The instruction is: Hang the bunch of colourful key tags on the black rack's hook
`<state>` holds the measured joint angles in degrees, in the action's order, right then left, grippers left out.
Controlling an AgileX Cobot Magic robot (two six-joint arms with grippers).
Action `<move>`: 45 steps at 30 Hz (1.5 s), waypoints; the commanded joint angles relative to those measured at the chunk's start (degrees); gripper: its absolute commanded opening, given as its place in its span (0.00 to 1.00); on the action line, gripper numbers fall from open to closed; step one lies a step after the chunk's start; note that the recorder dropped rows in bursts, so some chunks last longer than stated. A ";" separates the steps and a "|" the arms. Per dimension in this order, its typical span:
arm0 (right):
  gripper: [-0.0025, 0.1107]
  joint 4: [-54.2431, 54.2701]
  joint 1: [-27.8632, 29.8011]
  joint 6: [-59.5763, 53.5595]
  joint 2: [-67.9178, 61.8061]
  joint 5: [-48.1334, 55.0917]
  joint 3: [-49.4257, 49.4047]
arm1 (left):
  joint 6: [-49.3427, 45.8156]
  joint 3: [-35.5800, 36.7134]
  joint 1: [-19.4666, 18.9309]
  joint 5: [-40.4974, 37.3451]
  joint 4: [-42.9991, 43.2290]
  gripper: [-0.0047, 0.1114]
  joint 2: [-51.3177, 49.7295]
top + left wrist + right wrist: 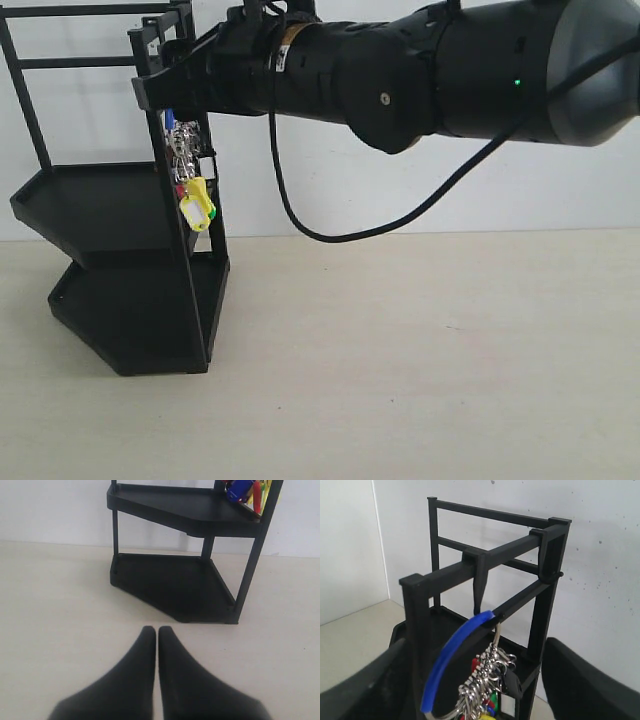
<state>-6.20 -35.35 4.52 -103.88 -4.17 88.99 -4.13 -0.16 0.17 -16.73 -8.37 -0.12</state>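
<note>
The colourful key tag bunch (192,175) hangs on the black rack (120,300) at its front upright, with a yellow tag (198,205) lowest. In the right wrist view its blue loop (451,661) runs up and over the rack's thin black hook (496,614), and the metal rings (487,677) dangle below. My right gripper (477,647) is open, one finger on each side of the bunch and neither touching it. The right arm reaches across to the rack's top (165,90). My left gripper (157,630) is shut and empty, low over the table in front of the rack (170,585).
A white wall stands right behind the rack. A black cable (300,215) droops from the right arm. The beige tabletop (420,350) stretches out to the right of the rack. The rack's two trays (175,505) hold nothing that I can see.
</note>
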 commanded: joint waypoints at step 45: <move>0.02 16.12 1.52 3.48 32.19 45.72 -28.59 | -0.20 0.16 -0.14 0.39 0.28 0.08 0.12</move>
<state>6.43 -33.83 7.89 -73.03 38.07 63.00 -4.13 -0.16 0.17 -16.73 -8.37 -0.12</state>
